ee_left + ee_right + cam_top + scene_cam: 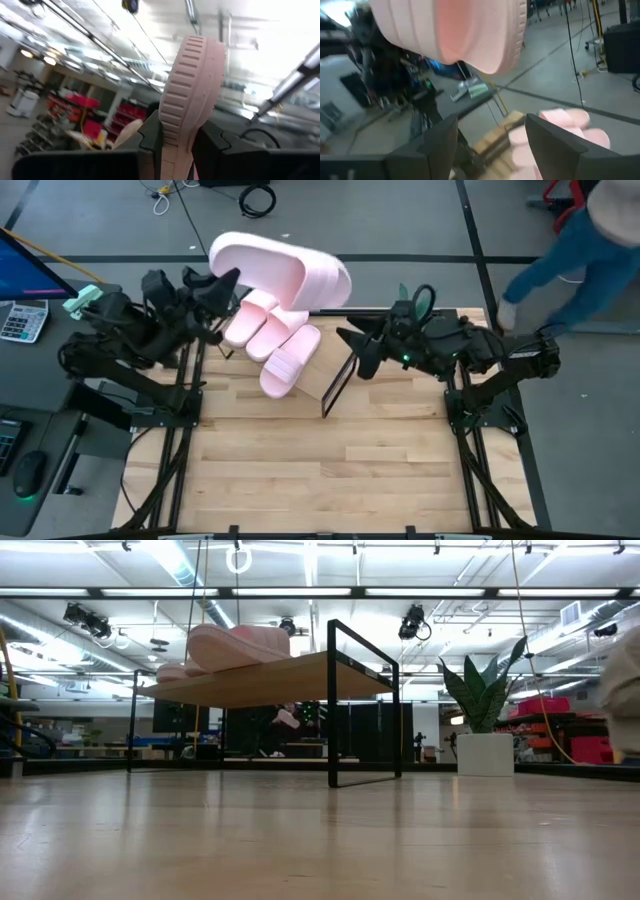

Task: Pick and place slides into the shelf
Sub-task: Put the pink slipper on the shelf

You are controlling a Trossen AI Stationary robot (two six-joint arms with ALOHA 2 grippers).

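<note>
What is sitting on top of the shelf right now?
Three pink slides lie side by side on the shelf plank, covering its left end. The left gripper holds a fourth slide raised above them.

Overhead and low views share shelf [322, 375].

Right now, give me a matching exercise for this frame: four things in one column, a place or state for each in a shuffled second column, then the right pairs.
Things
1. left gripper
2. right gripper
3. raised slide
4. shelf

Places or states
A. open, holding nothing, beside the shelf's wire end
B. on the table, carrying three slides
C. shut on a slide's edge
D. in the air above the shelf

Pairs: 1-C, 2-A, 3-D, 4-B
</note>
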